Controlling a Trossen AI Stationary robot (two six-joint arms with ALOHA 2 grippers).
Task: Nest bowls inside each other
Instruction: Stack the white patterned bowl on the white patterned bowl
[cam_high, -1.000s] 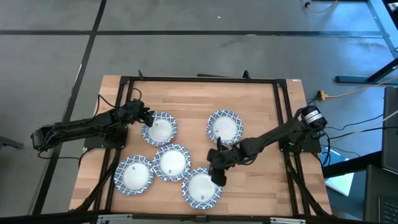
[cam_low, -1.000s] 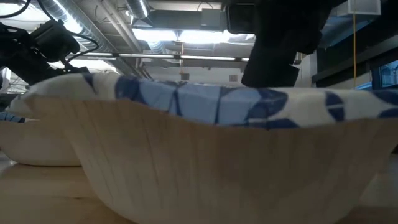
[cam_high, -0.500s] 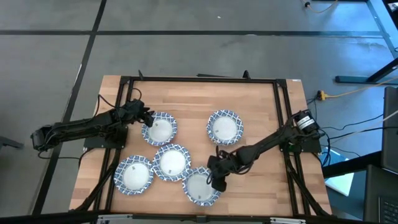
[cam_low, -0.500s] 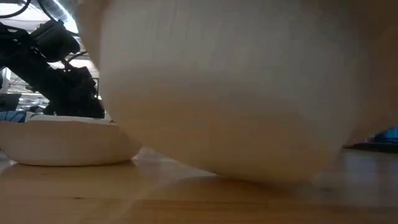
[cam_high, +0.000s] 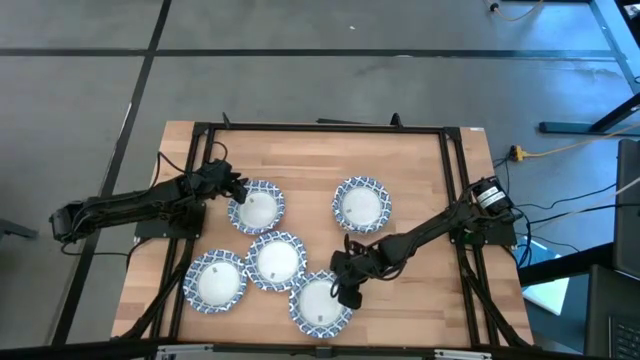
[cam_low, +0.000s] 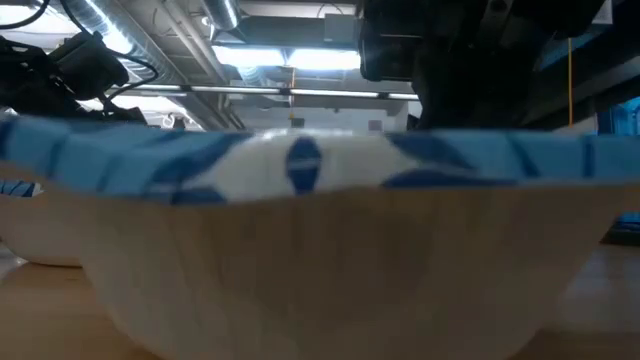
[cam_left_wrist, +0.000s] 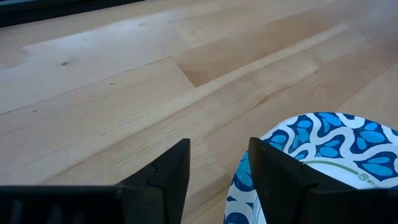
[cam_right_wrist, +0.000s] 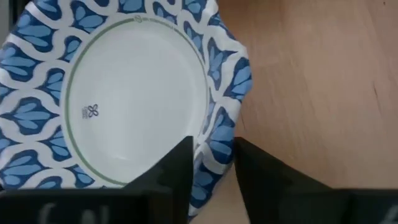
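Several bowls with white insides and blue patterned rims sit apart on the wooden table: far left (cam_high: 257, 208), far right (cam_high: 362, 204), middle (cam_high: 275, 260), near left (cam_high: 215, 281) and near middle (cam_high: 320, 303). My right gripper (cam_high: 347, 291) is at the near middle bowl's right rim, closing on it. This bowl (cam_low: 320, 250) fills the low view. My left gripper (cam_left_wrist: 217, 165) stands open at the left edge of the far left bowl (cam_left_wrist: 323, 155), one finger (cam_left_wrist: 273, 171) over its rim. My right gripper has the near middle bowl's rim (cam_right_wrist: 217, 132) between its two fingers, one finger (cam_right_wrist: 181, 163) inside the bowl and one outside. The fingers slant down from the table's right and far side. The bowl sits about level. My left gripper: whether its finger touches the far left bowl's rim cannot be told.
A black frame (cam_high: 320, 128) runs along the table's edges. Bare wood (cam_high: 420, 300) lies to the right of the near middle bowl and along the far edge. The middle bowl's rim is close beside the near middle bowl.
My right gripper has come down and gone a little toward the table's near and left edges, to the near middle bowl's rim. That bowl tipped up half a second ago, showing its underside to the low view, and now sits level again, shifted slightly left.
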